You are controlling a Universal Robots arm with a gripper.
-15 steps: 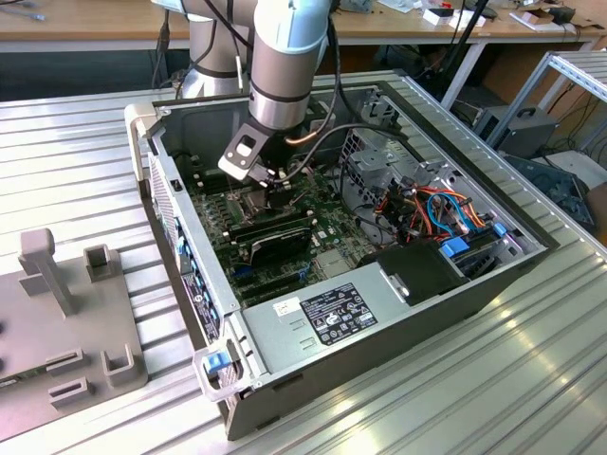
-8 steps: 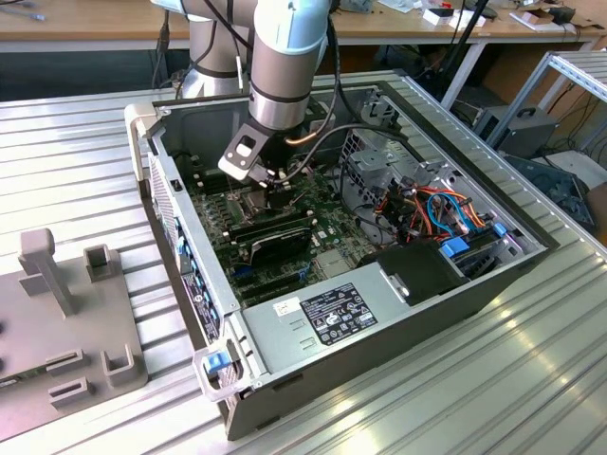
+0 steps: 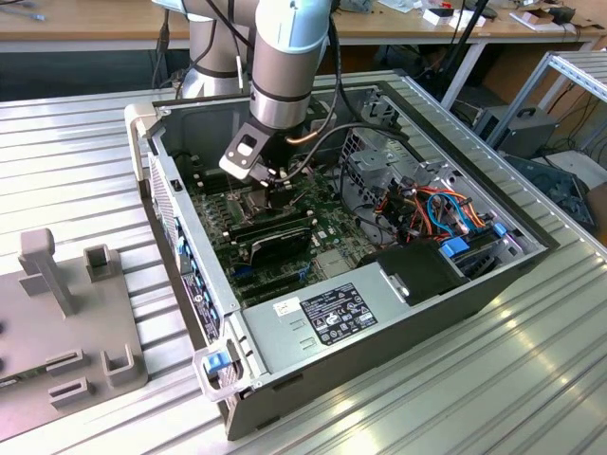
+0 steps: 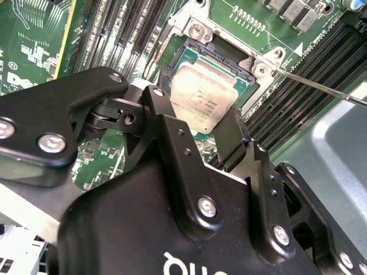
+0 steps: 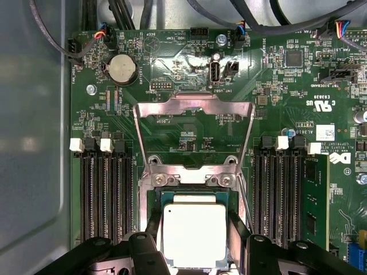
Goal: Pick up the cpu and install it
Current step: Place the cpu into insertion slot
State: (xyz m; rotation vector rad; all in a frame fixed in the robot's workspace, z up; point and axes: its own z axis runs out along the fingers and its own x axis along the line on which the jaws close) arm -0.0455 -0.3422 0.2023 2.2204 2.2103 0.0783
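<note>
Cpu (image 5: 194,234) lies level in the socket (image 5: 195,196) on the green board (image 5: 275,114), with the tool (image 5: 195,246) straddling it. Can't tell if it's clamped or let go. Keep the cpu flat, corners matched, no downward force. Hinged metal frame (image 5: 192,106) is flipped back.

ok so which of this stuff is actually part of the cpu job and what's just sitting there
Job: cpu at the socket; open socket frame; gripper at the cpu.
Just there: coin battery; memory slots; black expansion card; coloured cables; grey fixture on the table.
</note>
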